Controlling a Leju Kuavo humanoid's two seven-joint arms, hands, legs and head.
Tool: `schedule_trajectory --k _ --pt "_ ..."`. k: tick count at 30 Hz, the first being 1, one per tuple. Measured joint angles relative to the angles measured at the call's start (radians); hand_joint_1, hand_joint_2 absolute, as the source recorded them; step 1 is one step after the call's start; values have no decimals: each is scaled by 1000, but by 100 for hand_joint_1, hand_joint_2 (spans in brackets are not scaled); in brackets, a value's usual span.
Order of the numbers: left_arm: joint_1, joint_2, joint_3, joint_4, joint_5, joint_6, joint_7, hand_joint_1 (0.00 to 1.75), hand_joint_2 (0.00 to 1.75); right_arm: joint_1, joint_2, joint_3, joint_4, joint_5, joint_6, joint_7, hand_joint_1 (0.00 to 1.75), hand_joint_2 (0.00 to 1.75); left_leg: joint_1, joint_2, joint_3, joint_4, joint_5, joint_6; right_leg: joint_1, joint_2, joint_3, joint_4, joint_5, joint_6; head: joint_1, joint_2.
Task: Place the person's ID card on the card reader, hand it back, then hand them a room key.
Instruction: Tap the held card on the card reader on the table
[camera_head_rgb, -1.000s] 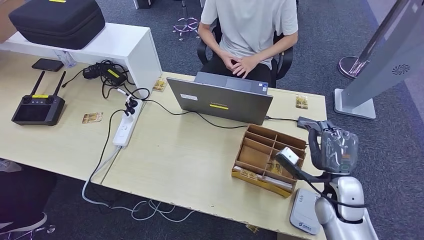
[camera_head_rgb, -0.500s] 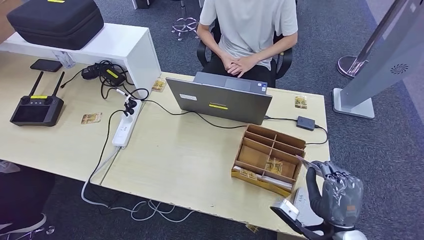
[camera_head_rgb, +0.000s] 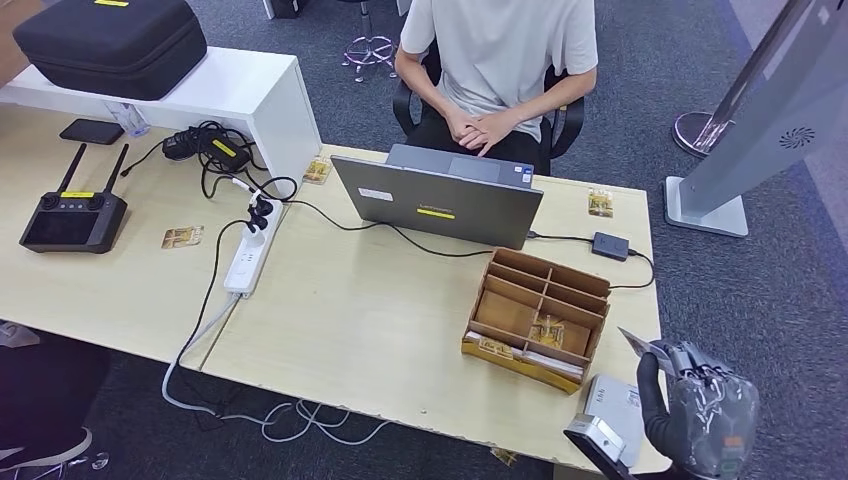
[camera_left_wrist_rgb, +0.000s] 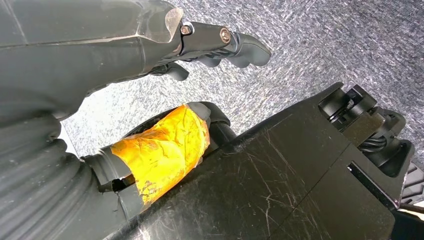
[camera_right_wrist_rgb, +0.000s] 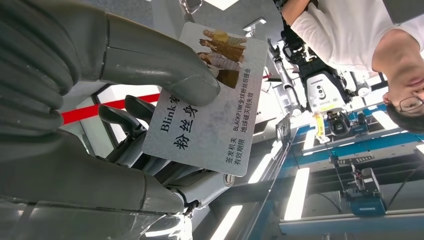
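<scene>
Head view: my right hand, gripping the ID card between thumb and fingers, has dropped to the frame's lower right, beside the card reader on the bench; placement comes next, I judge. My left hand holds nothing.

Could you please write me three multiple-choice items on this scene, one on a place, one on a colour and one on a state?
1. Where is the card reader?
A. at the table's near edge, by the right hand
B. on the white shelf
C. behind the laptop

2. What colour is the power strip?
A. black
B. white
C. orange

3. What is the right hand doing?
A. resting empty
B. pressing the laptop
C. holding the ID card

Answers: 1 A, the head view shows it there. 2 B, its body is white. 3 C, the wrist view shows thumb and fingers pinching it.
</scene>
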Motion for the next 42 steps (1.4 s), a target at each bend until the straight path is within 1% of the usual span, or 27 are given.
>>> schedule_trajectory --k 11,19,24,28,42 --pt "0 0 0 0 -3 -2 -1 0 175 0 -1 -15 18 0 6 -16 175 175 0 0 0 0 0 0 0 0 0 0 0 0 0 0" --pt "0 0 0 0 -8 -2 -1 0 175 -19 0 -54 121 -6 2 -14 175 175 0 0 0 0 0 0 0 0 0 0 0 0 0 0" --pt "0 0 0 0 -11 2 0 0 175 -3 19 -84 235 -11 -21 -26 175 175 0 0 0 0 0 0 0 0 0 0 0 0 0 0" --pt "0 0 0 0 -11 4 4 0 175 0 33 -99 295 -17 -33 -33 175 175 0 0 0 0 0 0 0 0 0 0 0 0 0 0" --pt "0 0 0 0 -13 9 8 0 175 6 57 -120 363 -28 -39 -45 175 175 0 0 0 0 0 0 0 0 0 0 0 0 0 0"
